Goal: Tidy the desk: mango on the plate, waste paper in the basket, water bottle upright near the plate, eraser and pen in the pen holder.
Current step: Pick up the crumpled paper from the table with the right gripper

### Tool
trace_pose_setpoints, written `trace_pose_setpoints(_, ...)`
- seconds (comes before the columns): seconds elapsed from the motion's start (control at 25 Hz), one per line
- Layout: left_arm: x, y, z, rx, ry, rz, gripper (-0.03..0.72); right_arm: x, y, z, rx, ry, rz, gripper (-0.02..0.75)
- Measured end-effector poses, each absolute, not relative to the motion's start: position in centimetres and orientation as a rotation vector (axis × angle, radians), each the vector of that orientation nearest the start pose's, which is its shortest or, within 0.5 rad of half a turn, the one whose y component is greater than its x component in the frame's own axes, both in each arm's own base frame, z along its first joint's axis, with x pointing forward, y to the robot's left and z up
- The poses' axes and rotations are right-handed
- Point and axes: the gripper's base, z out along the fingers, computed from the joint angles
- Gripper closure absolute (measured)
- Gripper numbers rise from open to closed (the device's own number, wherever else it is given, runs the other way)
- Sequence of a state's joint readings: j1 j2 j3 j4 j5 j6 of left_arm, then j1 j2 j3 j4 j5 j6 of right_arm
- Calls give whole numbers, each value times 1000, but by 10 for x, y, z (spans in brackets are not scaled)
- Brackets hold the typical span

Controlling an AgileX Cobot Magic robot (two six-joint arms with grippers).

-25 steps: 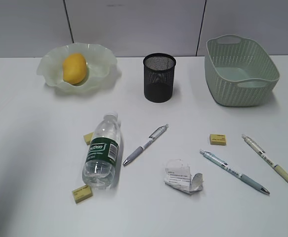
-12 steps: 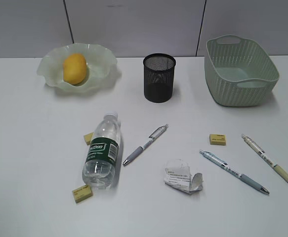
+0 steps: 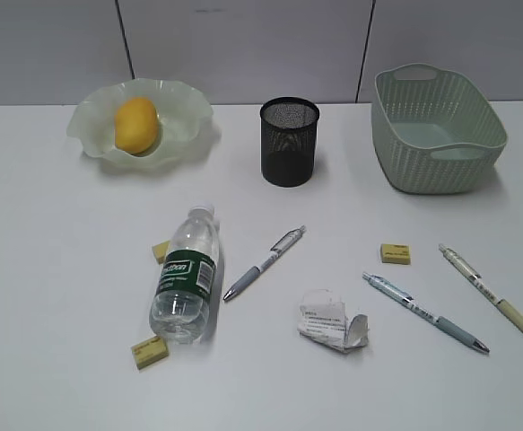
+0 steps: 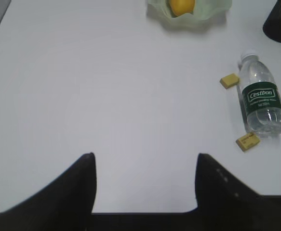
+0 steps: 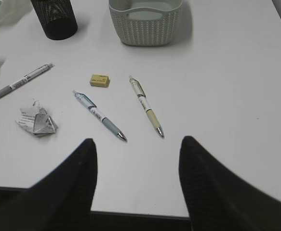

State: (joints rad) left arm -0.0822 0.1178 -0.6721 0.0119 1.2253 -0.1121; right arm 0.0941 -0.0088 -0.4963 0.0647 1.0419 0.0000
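Note:
The mango (image 3: 136, 124) lies in the wavy pale-green plate (image 3: 185, 112) at the back left. The water bottle (image 3: 187, 275) lies on its side, with yellow erasers (image 3: 149, 352) (image 3: 160, 250) beside it and a third eraser (image 3: 396, 253) to the right. Three pens (image 3: 264, 262) (image 3: 425, 312) (image 3: 490, 292) lie on the desk (image 3: 55, 269). The waste paper (image 3: 332, 321) lies at the front middle. The black mesh pen holder (image 3: 289, 141) and the green basket (image 3: 436, 129) stand at the back. My left gripper (image 4: 145, 156) and right gripper (image 5: 136, 142) are open, empty, and out of the exterior view.
The left wrist view shows the plate (image 4: 203, 12), the bottle (image 4: 261, 100) and two erasers at its right. The right wrist view shows the basket (image 5: 145, 21), pen holder (image 5: 55, 17), paper (image 5: 36, 120) and the desk's front edge.

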Motion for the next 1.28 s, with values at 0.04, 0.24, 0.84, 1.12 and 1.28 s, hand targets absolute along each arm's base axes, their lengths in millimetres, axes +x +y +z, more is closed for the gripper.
trace_pose_setpoints(0.04,-16,2,308,-34,2140,-100,198,-6,5,278,-98,2019,137,300)
trace_pose_setpoints(0.24,-28,2,295,-63,2092,-87,198,-6,5,278,-98,2020,137,300)
trace_pose_setpoints(0.84,-10,0,283,-162,2016,23,198,-6,5,278,-98,2020,137,300)
trace_pose_setpoints(1.12,-10,0,283,-140,2017,12,198,-6,5,278,-98,2020,137,300)
trace_pose_setpoints(1.28,-9,1,283,-71,2020,-33,198,-6,5,278,-98,2020,137,300)
